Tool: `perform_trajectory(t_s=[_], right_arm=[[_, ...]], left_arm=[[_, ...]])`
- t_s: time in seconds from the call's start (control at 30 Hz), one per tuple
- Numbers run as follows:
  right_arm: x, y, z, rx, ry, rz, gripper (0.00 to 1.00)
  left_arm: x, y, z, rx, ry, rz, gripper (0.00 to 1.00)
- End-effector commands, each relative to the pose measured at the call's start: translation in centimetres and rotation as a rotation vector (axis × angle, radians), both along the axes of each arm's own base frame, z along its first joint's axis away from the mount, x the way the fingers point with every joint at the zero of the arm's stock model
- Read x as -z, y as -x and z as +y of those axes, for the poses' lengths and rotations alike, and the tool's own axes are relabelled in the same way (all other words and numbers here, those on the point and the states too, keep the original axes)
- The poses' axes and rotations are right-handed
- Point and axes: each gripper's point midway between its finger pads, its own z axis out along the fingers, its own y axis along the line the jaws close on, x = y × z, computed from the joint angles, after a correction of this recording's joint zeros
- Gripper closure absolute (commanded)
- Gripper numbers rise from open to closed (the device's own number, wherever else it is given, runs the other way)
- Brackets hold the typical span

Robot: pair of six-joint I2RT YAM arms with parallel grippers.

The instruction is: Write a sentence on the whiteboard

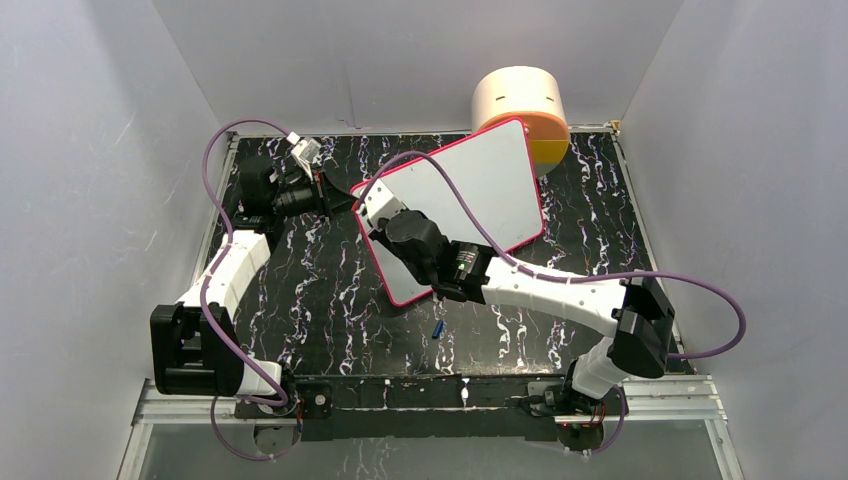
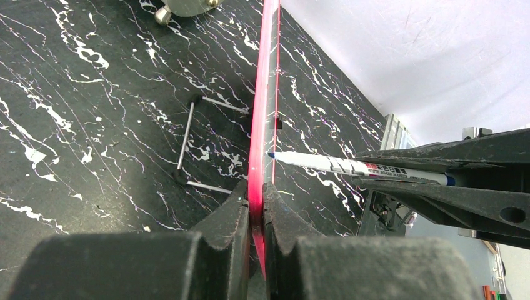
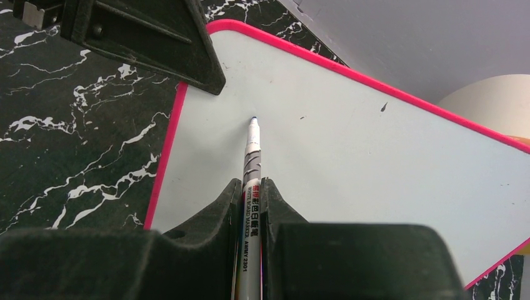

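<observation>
Left gripper (image 2: 255,209): you have the jaws narrowed to a slit, pinched on the pink-red frame of the whiteboard (image 2: 262,94). In the left wrist view the board runs edge-on straight out from between the fingers. The black marbled table (image 2: 94,94) lies off to the left of that edge, and a thin metal wire piece (image 2: 187,134) rests on it near the frame.

Right gripper (image 3: 250,194): the jaws are closed tight around the barrel of a whiteboard marker (image 3: 252,153). The marker sticks forward out of the fingers, blue tip leading. The tip sits at the board's white face, just inside the frame edge to the gripper's left. Contact or a hairline gap: you cannot tell from either wrist view.

The left gripper's fingers enter the right wrist view from the upper left, just beyond the marker tip. The two grippers are close together at the same corner of the board.

Board face ahead and right of the tip: plain white, with two small dark specks.

Overhead view: the board spreads away from both grippers towards a tan round container with an orange base (image 1: 520,105) just past its far corner. A small blue item (image 1: 438,328) lies on the table behind the right gripper, beside the forearm; it is too small to identify.
</observation>
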Motion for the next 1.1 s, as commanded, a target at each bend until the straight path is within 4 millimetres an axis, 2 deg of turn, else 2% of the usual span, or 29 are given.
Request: perform_trajectory(t_s=[0.0,0.77,1.0,1.07], right_arm=[[-2.9,-0.6,0.7,0.027,-0.077,-0.046,1.0],[-2.7,-0.4,2.2,-0.027,-0.069,-0.033,1.0],[-2.2,0.0,2.6,-0.062,-0.057,-0.015,1.0],[-1.5,0.2,2.4,-0.065,-0.028,0.002,1.0]], left_arm=[[0.8,0.8,-0.6,0.044,-0.017,-0.017,1.0],[0.7,1.0,-0.8,0.051,-0.011,-0.018,1.0],[0.7,0.9,-0.7,0.048,-0.012,-0.018,1.0],[0.8,0.9,-0.7,0.05,-0.011,-0.017,1.0]])
